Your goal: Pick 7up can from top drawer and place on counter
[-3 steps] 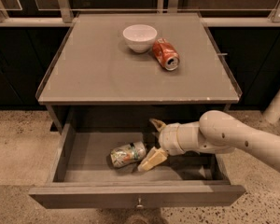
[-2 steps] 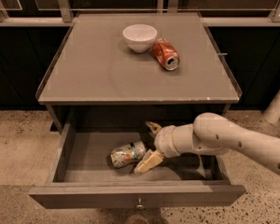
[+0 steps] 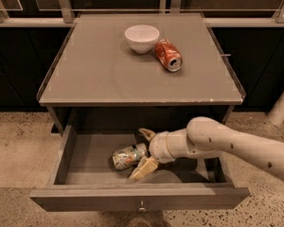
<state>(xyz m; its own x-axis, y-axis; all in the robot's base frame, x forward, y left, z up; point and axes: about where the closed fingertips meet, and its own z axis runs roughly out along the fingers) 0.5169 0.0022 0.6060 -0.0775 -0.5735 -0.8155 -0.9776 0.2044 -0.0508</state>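
My arm [image 3: 236, 145] reaching in low from the right, into the open top drawer [image 3: 85, 203], gripper [image 3: 139, 153] spread wide, fingers straddling the right end of the 7up can [image 3: 125, 156], can lying sideways on the drawer floor

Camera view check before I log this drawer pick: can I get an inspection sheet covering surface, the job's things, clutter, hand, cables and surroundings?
Surface: counter, flat grey-brown top, carrying two items near its back.
Job's things: 7up can lying on its side inside the open top drawer; not yet on the counter.
Clutter: white bowl upright, red-orange can on its side just right of it.
Hand: hand inside the drawer, fingers open on either side of the 7up can's right end.
Cables: nothing seen.
Surroundings: speckled floor; dark cabinets behind.
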